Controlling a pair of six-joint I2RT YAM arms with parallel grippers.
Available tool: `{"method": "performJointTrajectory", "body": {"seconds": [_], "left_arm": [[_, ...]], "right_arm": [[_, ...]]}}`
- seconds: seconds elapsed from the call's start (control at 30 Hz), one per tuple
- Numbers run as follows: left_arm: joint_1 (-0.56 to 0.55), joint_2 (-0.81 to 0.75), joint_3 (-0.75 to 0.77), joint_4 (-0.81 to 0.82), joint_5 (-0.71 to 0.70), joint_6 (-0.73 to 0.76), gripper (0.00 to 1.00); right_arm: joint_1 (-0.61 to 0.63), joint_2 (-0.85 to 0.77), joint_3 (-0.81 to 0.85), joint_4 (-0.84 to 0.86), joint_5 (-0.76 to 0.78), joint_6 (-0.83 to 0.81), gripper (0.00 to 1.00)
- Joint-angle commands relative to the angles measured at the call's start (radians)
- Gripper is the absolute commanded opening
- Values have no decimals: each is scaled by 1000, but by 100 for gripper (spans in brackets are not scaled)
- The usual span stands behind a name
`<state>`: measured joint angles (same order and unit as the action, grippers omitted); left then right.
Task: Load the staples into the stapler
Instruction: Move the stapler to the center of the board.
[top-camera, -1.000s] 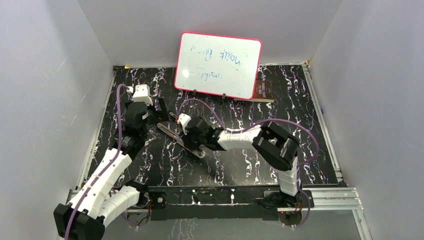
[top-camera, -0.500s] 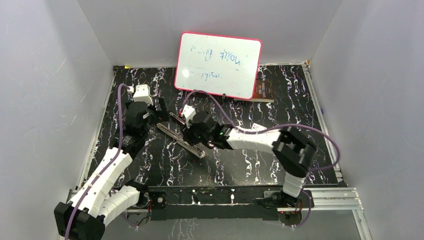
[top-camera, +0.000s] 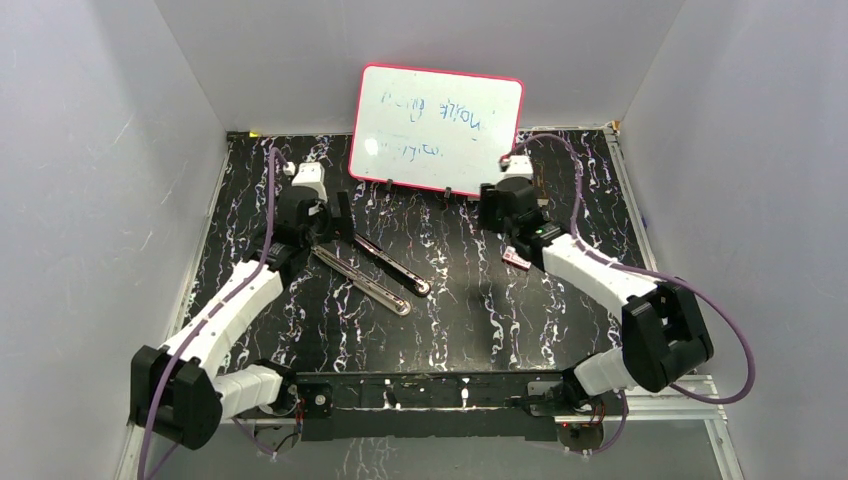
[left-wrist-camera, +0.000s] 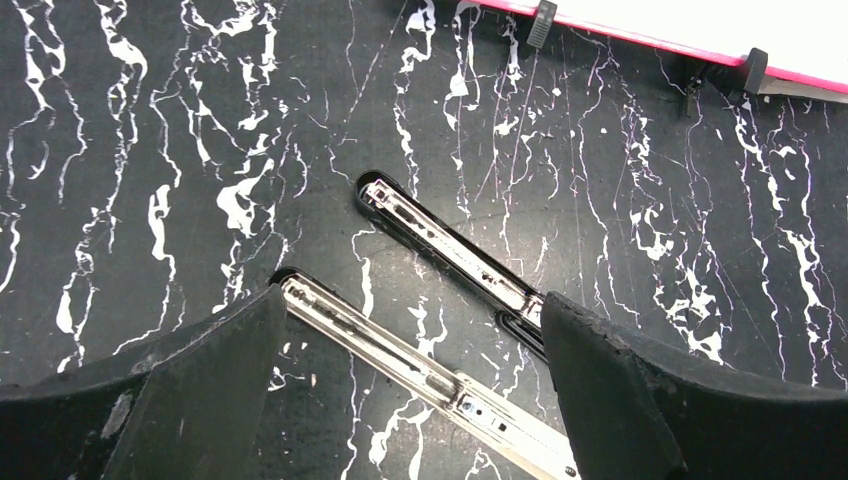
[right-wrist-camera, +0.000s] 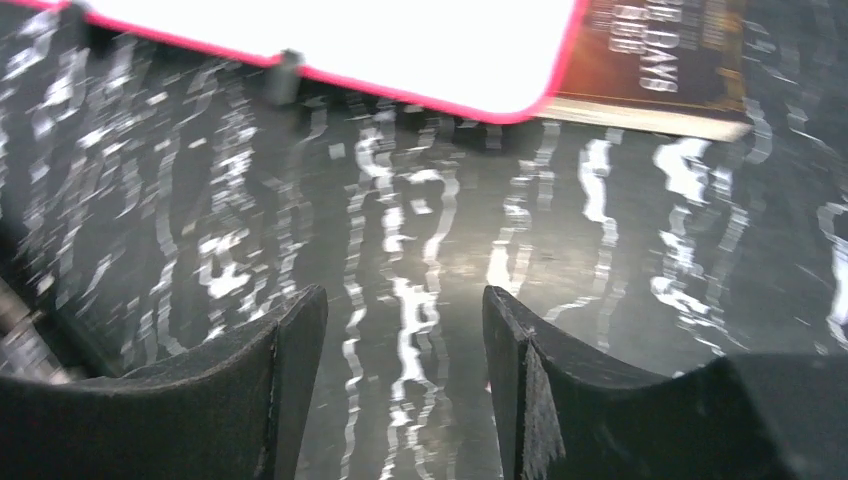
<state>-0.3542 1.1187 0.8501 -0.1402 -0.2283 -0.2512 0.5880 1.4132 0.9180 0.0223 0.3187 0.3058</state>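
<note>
On the black marbled table (top-camera: 600, 290), left of centre: two staplers, each opened out and lying flat, side by side, both slanting from back-left to front-right. Stapler nearer the arm bases showing a shiny metal rail face up. Other stapler black, just behind it, narrow strip of table between. Same staplers (left-wrist-camera: 450, 250) in left wrist view, both running down toward the lower right, black one ending behind one finger.

Left gripper (top-camera: 331, 226) hovering over the back-left ends of both staplers, jaws spread wide, gripping nothing. Fingers (left-wrist-camera: 200, 400) either side of the nearer stapler, above it, no contact seen.

Right gripper (top-camera: 492, 212) well apart from the staplers, far back and right of centre, just below the lower right corner of the whiteboard (top-camera: 437, 130). Jaws parted, only bare table between, nothing held. Right wrist view blurred.

Brown book (top-camera: 527, 180) lying behind the whiteboard's right corner. Small white-and-pink item (top-camera: 515, 259) on the table just beside the right arm, too small to identify.
</note>
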Motion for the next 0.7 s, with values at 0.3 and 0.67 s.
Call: {"method": "performJointTrajectory", "body": {"seconds": [0.3,0.67], "left_arm": [[7,124,144,-93,112,-34,98],[7,113,84,-44,131,-3,98]], "right_arm": [[-294,94,51,-200,-22,44,77],[-340,139,40,-245,-79,245,90]]}}
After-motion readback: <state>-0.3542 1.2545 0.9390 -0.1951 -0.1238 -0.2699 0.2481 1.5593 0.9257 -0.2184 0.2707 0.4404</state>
